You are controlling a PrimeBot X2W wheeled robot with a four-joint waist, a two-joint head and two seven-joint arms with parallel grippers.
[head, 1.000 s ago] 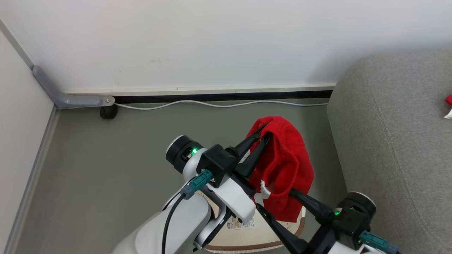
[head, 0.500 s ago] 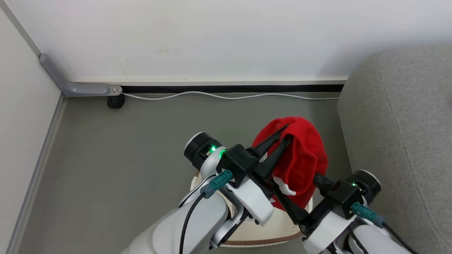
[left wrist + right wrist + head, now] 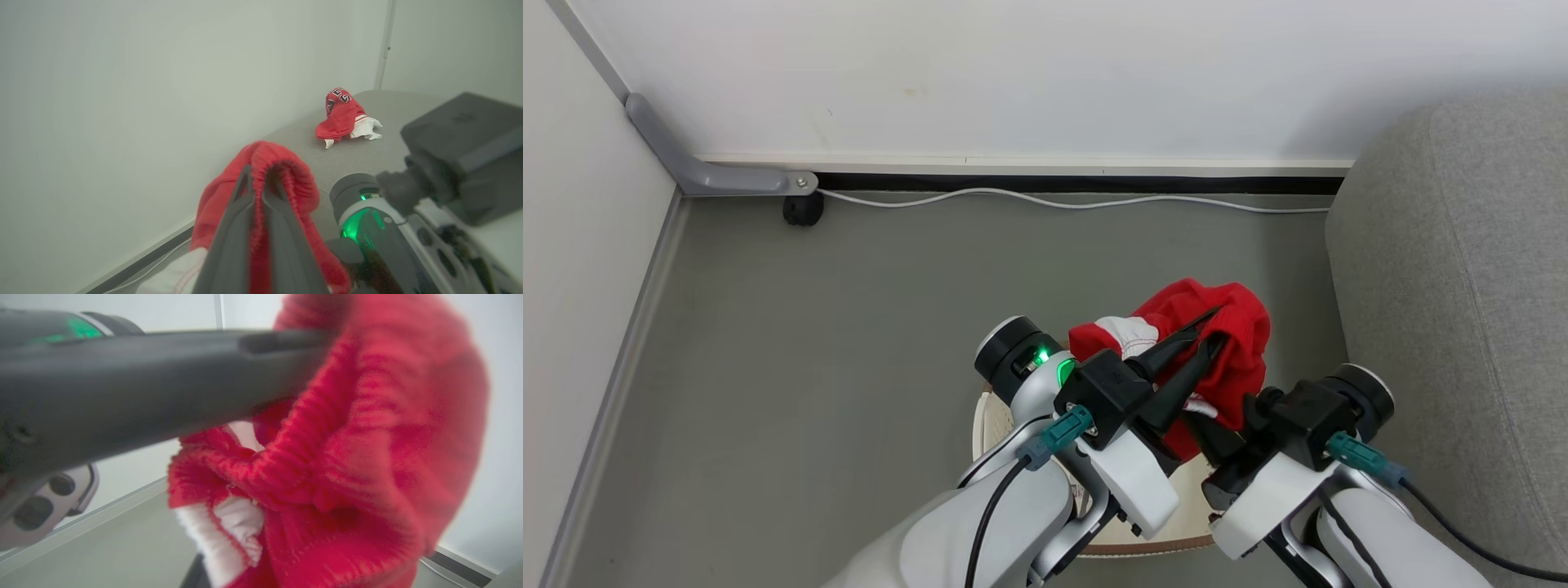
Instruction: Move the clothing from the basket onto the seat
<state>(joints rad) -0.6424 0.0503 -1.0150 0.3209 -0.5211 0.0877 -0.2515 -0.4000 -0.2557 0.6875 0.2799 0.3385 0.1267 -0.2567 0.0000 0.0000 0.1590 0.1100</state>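
Note:
A red piece of clothing with a white patch hangs bunched above the cream basket. My left gripper is shut on its gathered red edge, fingers pinched together. My right gripper is pressed into the garment's lower part from the right; its fingers are buried in the red cloth, so how its jaws stand is hidden. The grey seat lies to the right. A second red jersey with black numbers sits crumpled on the seat.
A white wall with a baseboard runs along the back, and a white cable lies on the grey floor. A grey bracket with a black caster sits in the left corner.
The camera has shifted. My right gripper moved from wide open below the garment into its lower part. The cloth bunched up, its white patch flipping to the upper left. The left grip held.

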